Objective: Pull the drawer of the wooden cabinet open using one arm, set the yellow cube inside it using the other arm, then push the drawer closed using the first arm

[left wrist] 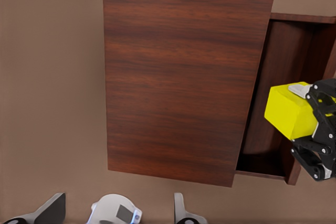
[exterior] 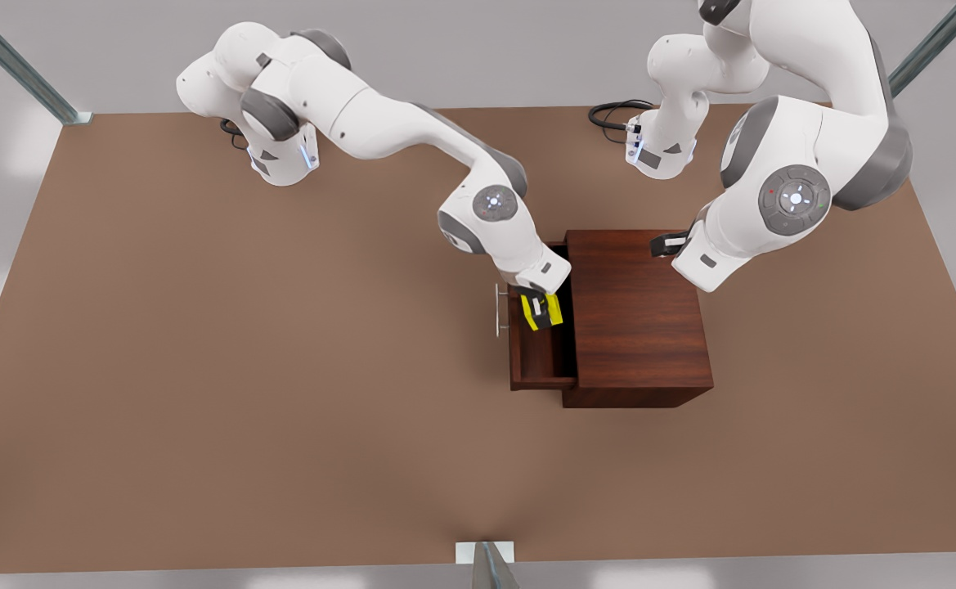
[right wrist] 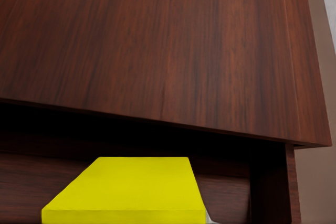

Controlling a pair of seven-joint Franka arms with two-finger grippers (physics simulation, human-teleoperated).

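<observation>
On the front view's left a white arm reaches from its base across the brown table (exterior: 199, 368) toward the middle; this is the right arm, since its wrist camera looks straight down on the cube and the drawer's dark interior. The right gripper (exterior: 540, 310) hangs over the pulled-out drawer (exterior: 536, 360), its jaws closed narrow on the yellow cube (exterior: 553, 311); the cube sits between the black fingers, tilted a little, above the drawer's open tray and around the middle of its length; whether the cube touches the drawer floor I cannot tell. The drawer stands well out from the wooden cabinet (exterior: 637, 315) toward the front view's left, its thin silver handle (exterior: 498, 311) on the outer panel, just beside the gripper.

Right of the drawer the cabinet rests on the table, its grained top bare. On the front view's right the other white arm, the left one, waits bent over the cabinet's far right corner; the left gripper (exterior: 667, 242) hovers above the cabinet top, apart from it; whether its jaws are wide or narrow I cannot tell. Its wrist camera looks down on the cabinet top, with the open drawer beyond and the other gripper clamping the cube there.
</observation>
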